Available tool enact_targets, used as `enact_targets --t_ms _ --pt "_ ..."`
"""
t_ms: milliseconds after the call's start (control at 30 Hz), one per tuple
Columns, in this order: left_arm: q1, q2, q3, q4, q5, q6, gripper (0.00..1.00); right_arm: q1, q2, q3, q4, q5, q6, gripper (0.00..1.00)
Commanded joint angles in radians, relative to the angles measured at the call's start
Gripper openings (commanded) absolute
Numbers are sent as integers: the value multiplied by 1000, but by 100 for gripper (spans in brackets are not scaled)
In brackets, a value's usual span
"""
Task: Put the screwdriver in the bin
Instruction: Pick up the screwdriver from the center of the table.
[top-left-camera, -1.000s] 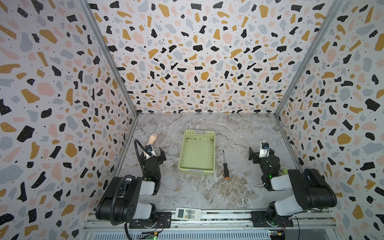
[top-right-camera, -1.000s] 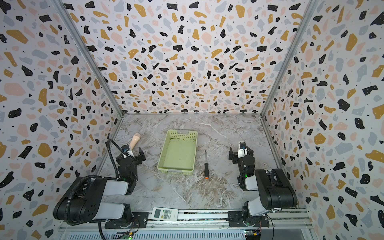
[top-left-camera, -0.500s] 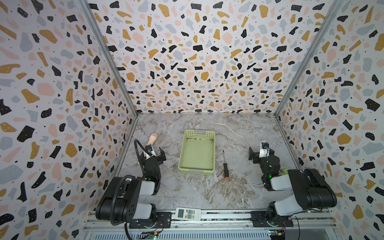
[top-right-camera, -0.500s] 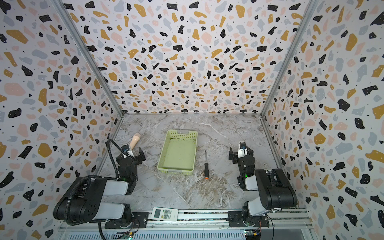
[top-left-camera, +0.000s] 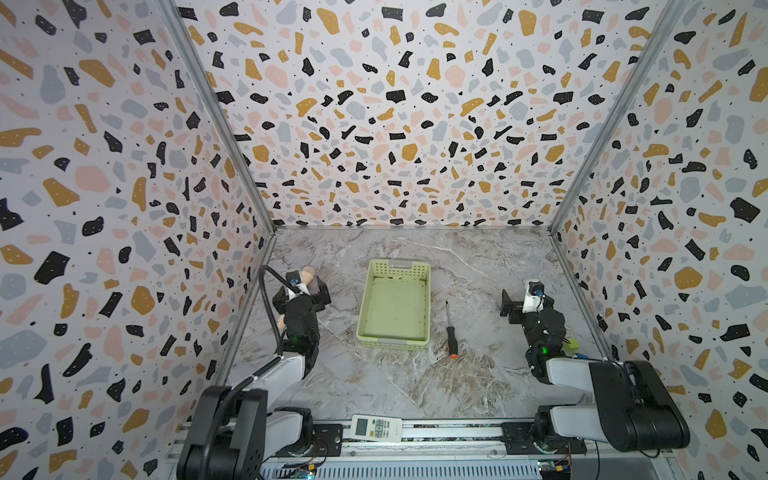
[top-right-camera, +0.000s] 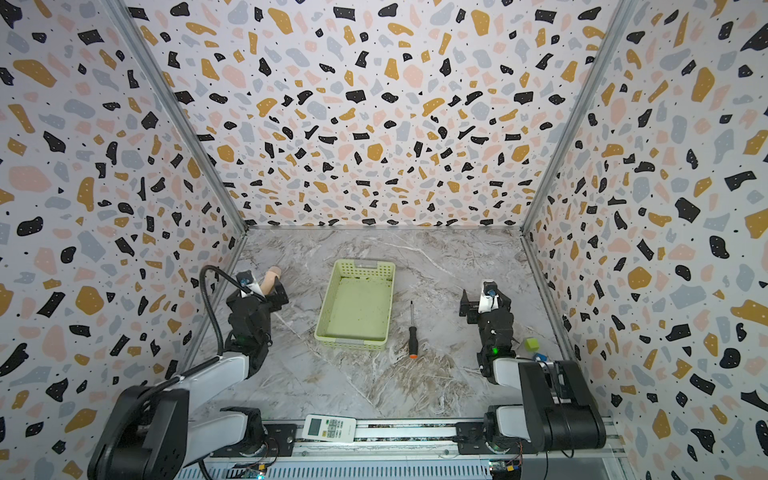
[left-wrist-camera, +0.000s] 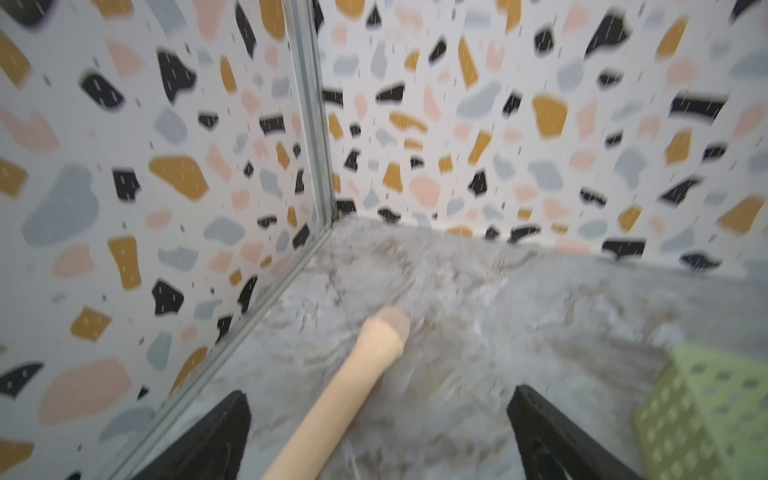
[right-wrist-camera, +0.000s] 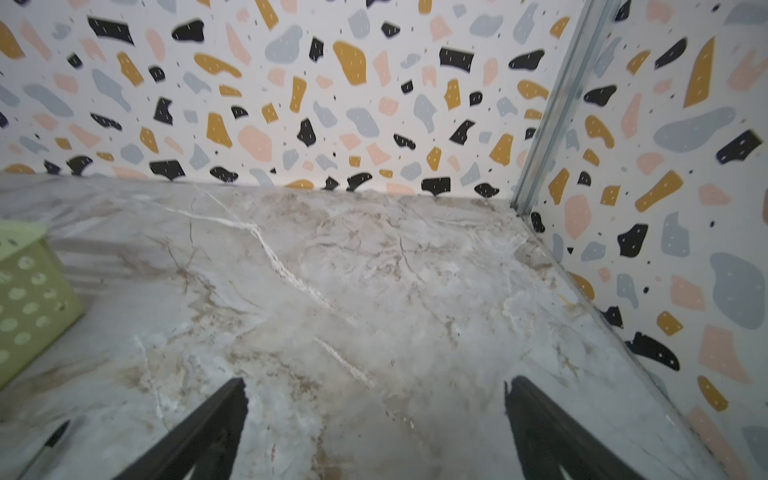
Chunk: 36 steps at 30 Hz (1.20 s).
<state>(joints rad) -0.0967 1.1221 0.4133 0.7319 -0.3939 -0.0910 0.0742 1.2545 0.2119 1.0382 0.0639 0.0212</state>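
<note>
The screwdriver (top-left-camera: 450, 332) (top-right-camera: 412, 331) lies flat on the marble floor just right of the bin, its orange cap toward the front. The pale yellow-green bin (top-left-camera: 392, 343) (top-right-camera: 350, 343) stands empty at mid table; a corner of it shows in each wrist view (left-wrist-camera: 706, 407) (right-wrist-camera: 29, 291). My right gripper (top-left-camera: 525, 301) (top-right-camera: 484, 301) (right-wrist-camera: 376, 384) is open near the right wall, well right of the screwdriver, with only bare floor between its fingers. My left gripper (top-left-camera: 301, 291) (top-right-camera: 262, 293) (left-wrist-camera: 379, 397) is open near the left wall, left of the bin.
A tan stick (left-wrist-camera: 365, 361) (top-left-camera: 307, 273) lies on the floor under the left gripper's open fingers, not gripped. A white remote (top-left-camera: 376, 428) rests on the front rail. A small green cube (top-left-camera: 573, 344) and a blue item (top-right-camera: 539, 356) sit by the right arm. Patterned walls close three sides.
</note>
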Motion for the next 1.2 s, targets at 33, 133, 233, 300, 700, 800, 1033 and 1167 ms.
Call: enact_targets --t_ms 33,133,233,300,700,800,1033,1167 --pt "-5 -172 150 -215 74 -58 100 -2 -188 99 -308 -50 101 99" --pt "-5 -227 261 -344 0 -127 100 1 -325 165 -458 -130 148 99" --pt "-5 -206 358 -440 8 -74 99 -1 -420 224 -576 -171 209 99" --pt "-5 -159 406 -489 78 -20 99 0 -446 296 -714 -220 231 99" --pt "-6 -51 365 -439 275 -75 100 103 -487 481 -1170 -73 414 99" --pt "-7 -39 366 -461 267 -98 100 206 -410 556 -1297 16 461 99" --pt "-15 -10 367 -443 299 -122 100 604 -279 589 -1321 376 539 99" --pt "-18 -21 357 -436 282 -125 100 710 -133 605 -1330 363 606 99"
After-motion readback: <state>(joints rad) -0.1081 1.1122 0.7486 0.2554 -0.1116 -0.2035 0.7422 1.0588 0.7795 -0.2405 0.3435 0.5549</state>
